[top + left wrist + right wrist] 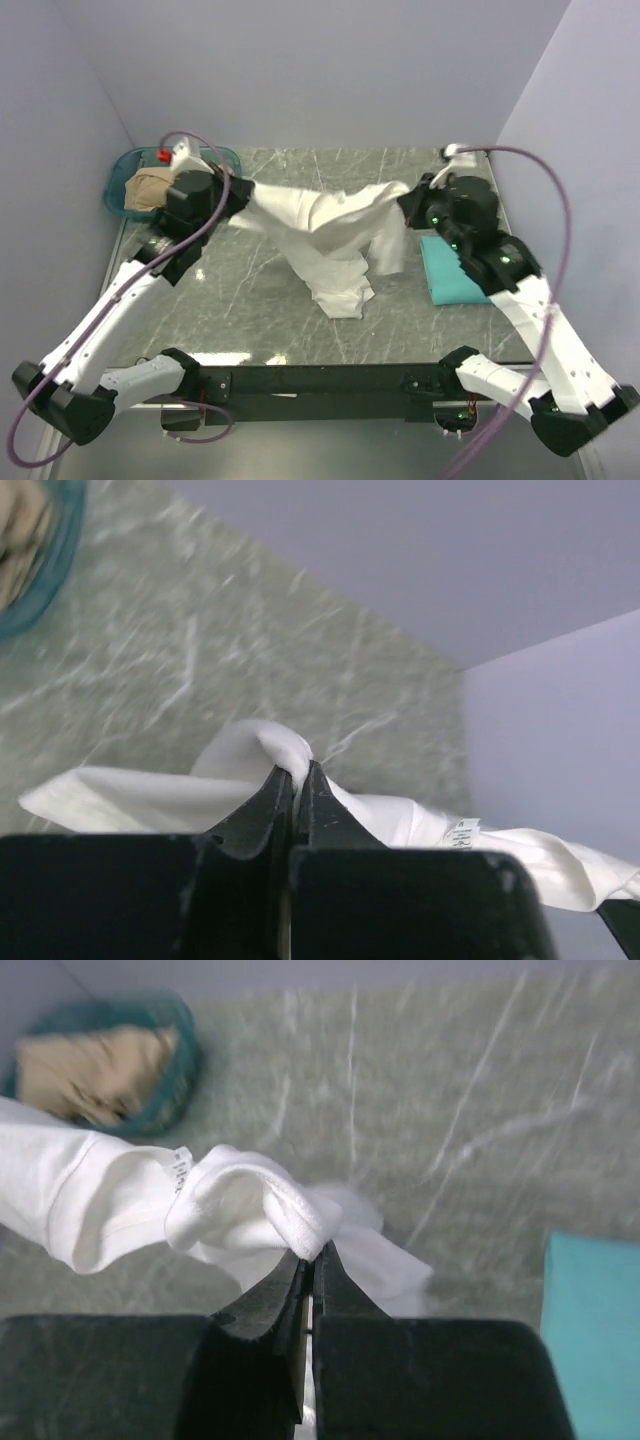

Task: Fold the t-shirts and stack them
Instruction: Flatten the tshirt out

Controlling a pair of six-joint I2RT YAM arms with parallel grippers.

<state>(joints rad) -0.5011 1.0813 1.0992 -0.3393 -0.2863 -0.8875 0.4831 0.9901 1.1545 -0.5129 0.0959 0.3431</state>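
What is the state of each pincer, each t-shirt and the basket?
left pincer: shut on white t-shirt
right pincer: shut on white t-shirt
white t-shirt: held up between both pincers, bottom touching table
teal t-shirt: folded, flat on table
basket: holds tan cloth

Basket [186, 1068] is blurred; teal t-shirt [596, 1332] is cropped

The white tee [330, 235] is soft matt cloth with a stitched hem; the teal tee [445, 275] is smooth matt cloth. The table [250, 300] looks like polished veined stone, faintly glossy. The basket [115, 180] is teal plastic
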